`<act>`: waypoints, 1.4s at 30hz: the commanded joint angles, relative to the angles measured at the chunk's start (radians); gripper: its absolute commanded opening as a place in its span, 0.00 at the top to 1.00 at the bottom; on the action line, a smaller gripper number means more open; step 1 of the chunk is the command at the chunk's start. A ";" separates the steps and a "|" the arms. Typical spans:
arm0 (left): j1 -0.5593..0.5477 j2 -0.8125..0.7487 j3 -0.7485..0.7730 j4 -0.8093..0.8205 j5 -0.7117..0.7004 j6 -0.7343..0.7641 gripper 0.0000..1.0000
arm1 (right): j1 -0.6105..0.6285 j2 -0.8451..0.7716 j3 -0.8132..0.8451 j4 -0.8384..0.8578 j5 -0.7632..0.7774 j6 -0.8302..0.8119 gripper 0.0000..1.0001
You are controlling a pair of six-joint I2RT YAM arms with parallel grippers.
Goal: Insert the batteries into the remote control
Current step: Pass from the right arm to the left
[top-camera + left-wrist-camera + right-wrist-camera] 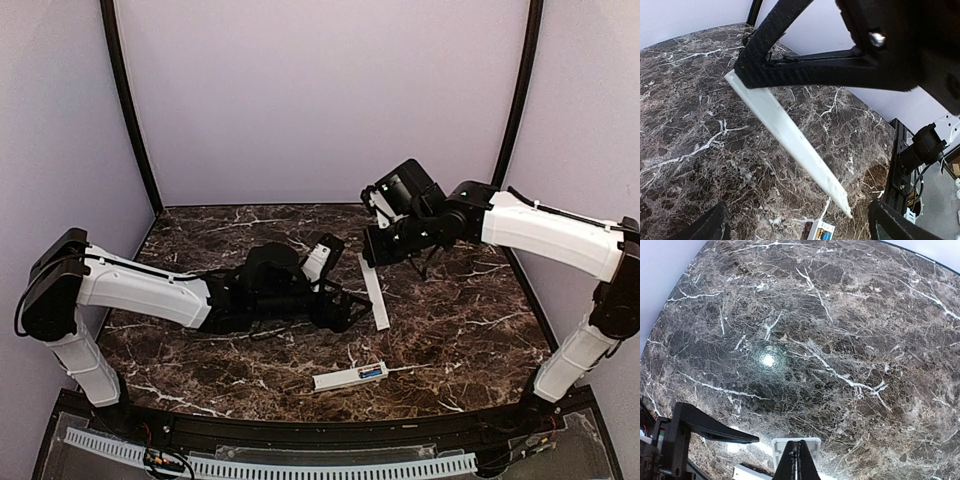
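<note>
Top view, nearest first: the remote control (350, 377) lies flat on the marble table (460, 330), low in the frame just right of ctr, long axis approx left-right. Its compartment is open at the right end, w/ a blue battery (372, 372) seated in it; can't tell how many cells are in there. In the left wrist view the same remote end (820, 232) shows at the btm edge, blue cell (826, 234) visible.

Mid-frame: the left arm lies stretched low over the table toward the right. The left gripper (350, 308) sits just left of the cover strip's near end, jaws spread wide, nothing held. Its two fingers (710, 225) show only at the btm corners of its own wrist view, gripper midpoint (797, 217) over bare marble.

The cover strip (374, 290) runs diagonally from ctr frame down toward the remote, apart from it. In the left wrist view the strip (790, 140) crosses from upper left to lower right.

Farthest: the right gripper (370, 252) reaches in from the right, tips on the strip's far end. Its fingers are closed together, only a thin seam between them in the right wrist view (797, 447), w/ the strip's white end (782, 444) just behind the tips. It pinches the strip, holding that end up off the table. From the left wrist view it meets the strip at upper left (742, 75).
</note>
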 commanded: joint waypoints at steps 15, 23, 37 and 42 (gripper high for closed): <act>0.012 0.025 0.047 0.119 -0.059 -0.122 0.38 | 0.093 -0.026 0.071 0.054 0.033 0.010 1.00; 0.013 0.030 0.049 0.149 -0.063 -0.118 0.63 | 0.092 -0.027 0.064 0.096 -0.003 0.001 1.00; 0.018 -0.011 0.008 0.258 -0.044 -0.057 1.00 | 0.090 -0.129 0.037 0.171 -0.096 -0.136 0.89; 0.017 -0.071 -0.029 0.311 0.016 0.062 1.00 | 0.073 -0.294 -0.016 0.203 -0.242 -0.326 0.66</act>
